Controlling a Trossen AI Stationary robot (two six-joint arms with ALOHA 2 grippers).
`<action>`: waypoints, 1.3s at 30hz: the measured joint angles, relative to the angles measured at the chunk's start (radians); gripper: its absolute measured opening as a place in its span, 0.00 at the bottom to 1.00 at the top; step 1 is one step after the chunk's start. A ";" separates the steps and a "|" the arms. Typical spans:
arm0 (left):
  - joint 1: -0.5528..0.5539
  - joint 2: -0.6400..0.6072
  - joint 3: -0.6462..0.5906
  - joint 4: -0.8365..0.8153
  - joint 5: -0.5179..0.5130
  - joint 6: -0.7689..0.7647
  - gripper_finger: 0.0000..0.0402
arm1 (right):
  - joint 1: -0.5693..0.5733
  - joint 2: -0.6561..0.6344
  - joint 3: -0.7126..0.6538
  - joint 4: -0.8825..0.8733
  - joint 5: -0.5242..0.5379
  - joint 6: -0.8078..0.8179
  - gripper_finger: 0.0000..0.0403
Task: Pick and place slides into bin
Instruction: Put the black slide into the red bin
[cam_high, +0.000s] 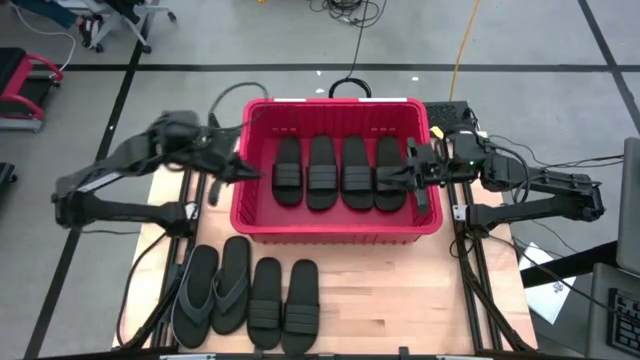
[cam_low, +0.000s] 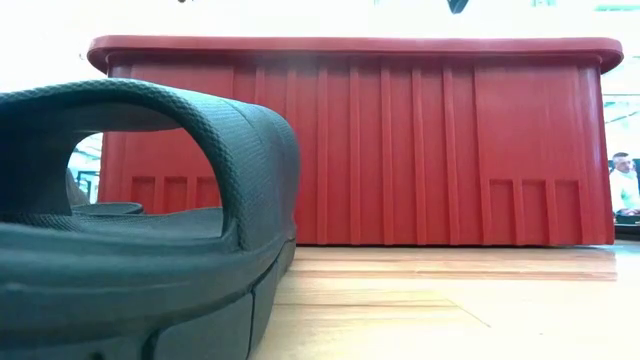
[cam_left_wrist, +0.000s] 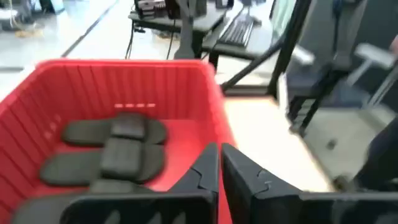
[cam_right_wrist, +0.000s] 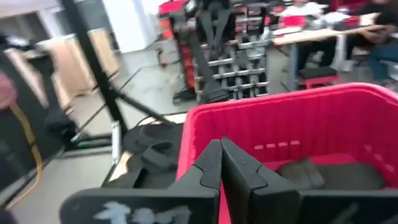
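From above, the large red rectangular plastic bin (cam_high: 336, 232) sits at the table's centre with four black rubber slide sandals (cam_high: 340, 171) lying abreast inside, long axes running twelve to six. Toward six o'clock of the bin, on the pale wooden table (cam_high: 400, 295), lie two more black slides (cam_high: 283, 302) and a longer dark grey thong flip-flop pair (cam_high: 213, 288), all parallel to those in the bin. The left gripper (cam_high: 248, 170) hovers over the bin's nine o'clock rim, the right gripper (cam_high: 388, 178) just inside the three o'clock rim; the remaining footwear lies toward six to seven o'clock of both, nearer the left arm. At table height, a black slide (cam_low: 150, 210) fills the foreground before the bin's red wall (cam_low: 400, 150). The left wrist shows its fingers (cam_left_wrist: 202, 177) pressed together, holding nothing, beside the bin. The right wrist shows its fingers (cam_right_wrist: 208, 168) likewise closed and empty above the rim.
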 joint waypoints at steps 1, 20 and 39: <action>-0.037 -0.022 0.000 -0.005 -0.030 -0.056 0.02 | 0.000 0.000 0.000 -0.002 -0.018 -0.008 0.00; -0.636 0.146 -0.003 -0.060 -0.212 -0.288 0.00 | 0.315 0.131 0.000 0.019 0.241 0.038 0.00; -0.931 0.426 -0.003 0.084 -0.513 -0.317 0.01 | 0.583 0.311 0.000 0.466 0.551 0.120 0.00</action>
